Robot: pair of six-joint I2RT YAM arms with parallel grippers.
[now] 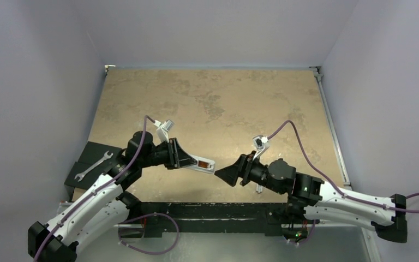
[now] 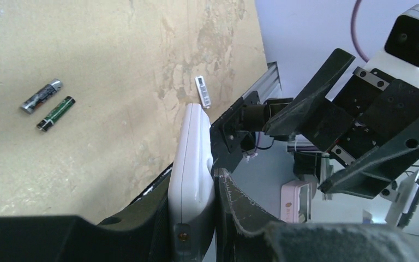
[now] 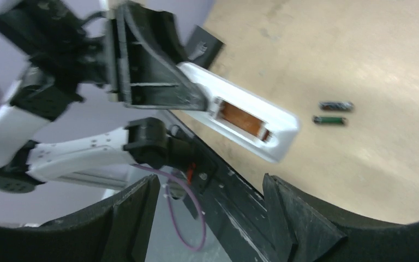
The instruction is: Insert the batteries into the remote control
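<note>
My left gripper (image 1: 188,158) is shut on the white remote control (image 1: 203,164) and holds it above the table's near edge, edge-on in the left wrist view (image 2: 192,164). In the right wrist view the remote (image 3: 283,123) shows its open battery bay (image 3: 241,119), which is empty. Two batteries lie side by side on the table: a silver-ended one (image 2: 42,96) and a green-striped one (image 2: 56,113). They also show in the right wrist view (image 3: 335,105) (image 3: 330,120) but are hidden in the top view. My right gripper (image 1: 228,173) is open and empty, facing the remote's tip (image 3: 211,183).
A small white battery cover (image 2: 203,91) lies on the table near its near edge. A silver wrench (image 1: 93,165) rests on a black pad at the left. The black rail (image 1: 207,210) runs along the near edge. A pinkish-white box (image 2: 297,199) sits below the table.
</note>
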